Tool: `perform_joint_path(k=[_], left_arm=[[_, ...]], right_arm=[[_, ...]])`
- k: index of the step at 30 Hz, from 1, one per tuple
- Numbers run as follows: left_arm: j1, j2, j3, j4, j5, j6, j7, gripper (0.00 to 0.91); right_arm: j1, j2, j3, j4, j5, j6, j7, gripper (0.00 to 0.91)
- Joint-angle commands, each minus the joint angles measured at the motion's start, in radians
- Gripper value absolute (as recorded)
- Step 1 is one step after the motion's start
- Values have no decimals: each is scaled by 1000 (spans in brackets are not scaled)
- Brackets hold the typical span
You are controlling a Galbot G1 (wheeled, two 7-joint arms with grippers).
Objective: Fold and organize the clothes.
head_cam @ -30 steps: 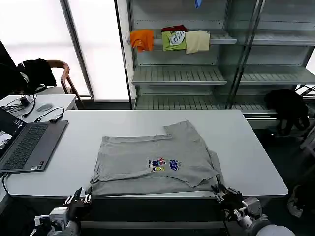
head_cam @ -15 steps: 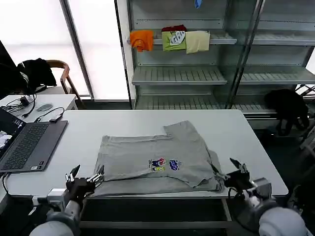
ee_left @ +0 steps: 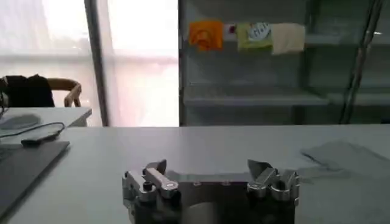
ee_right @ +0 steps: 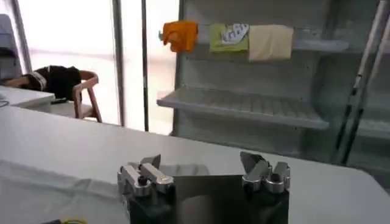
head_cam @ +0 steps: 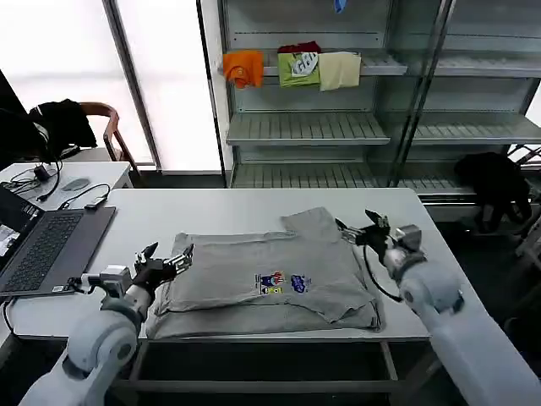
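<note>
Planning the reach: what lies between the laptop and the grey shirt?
In the head view, the open left tool hovers between laptop and shirt, partly over the shirt's left edge.

head camera looks down the table (head_cam: 423,279); both wrist cameras face the shelves (ee_left: 256,97).

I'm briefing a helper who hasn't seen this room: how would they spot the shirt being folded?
Find the white table in front of the metal shelves. The grey shirt lies flat at its middle, between the two robot arms. Unlike the orange, green and cream garments on the shelf, it is light grey with a small multicoloured print.
</note>
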Motion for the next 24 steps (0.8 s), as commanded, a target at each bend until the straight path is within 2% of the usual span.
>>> perform_joint_path(k=[1,6,11,24], left_arm=[[-310,-44,131,383,38,20,98,907],[-352,-56,151,476,57,21,118,907],[-378,-64,168,519,50,23,114,907],[-420,-71,180,636,73,24,128,907]], right_arm=[[318,202,-162,-451,-119,-71,-39,907],[326,246,-139,-564,-205,-70,-80,907],[322,273,-107,-609,-262,-71,-115,907],[320,295,-95,-628,-288,-60,-133,907]])
